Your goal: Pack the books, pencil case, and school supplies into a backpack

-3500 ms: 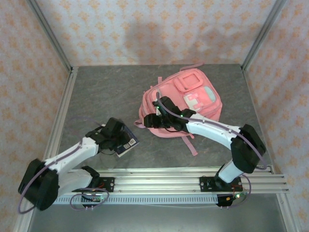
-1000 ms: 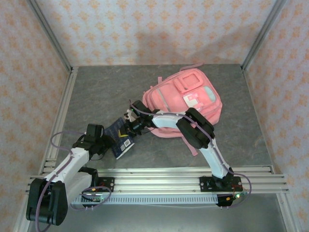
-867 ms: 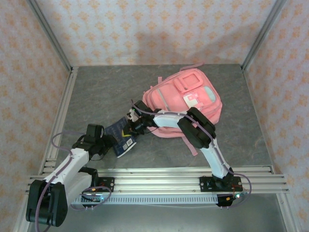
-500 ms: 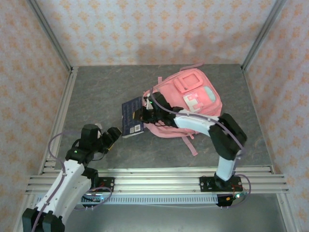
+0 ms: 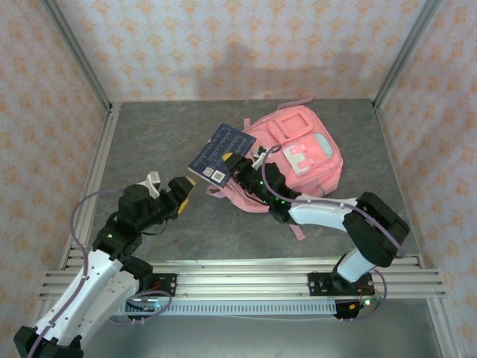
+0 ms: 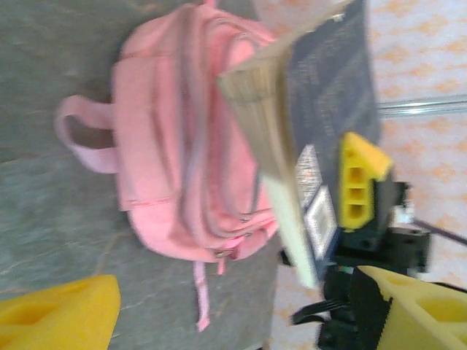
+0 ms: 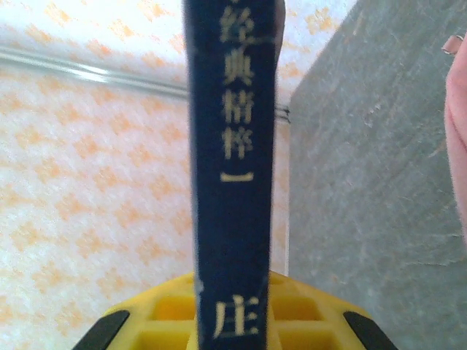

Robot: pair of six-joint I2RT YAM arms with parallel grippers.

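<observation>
The yellow fingers point(image 7: 157, 315) of the right gripper point(image 5: 229, 167) are clamping the spine edge of a flat dark navy rectangular book point(image 5: 216, 153) with pale labels, holding it tilted in the air at the left edge of the large pink fabric backpack point(image 5: 298, 149). The backpack is lying front side up on the grey stone-patterned table point(image 5: 149, 142). The left gripper point(image 5: 168, 186) is hovering nearby, to the left of the book, its fingers spread apart and gripping nothing.
</observation>
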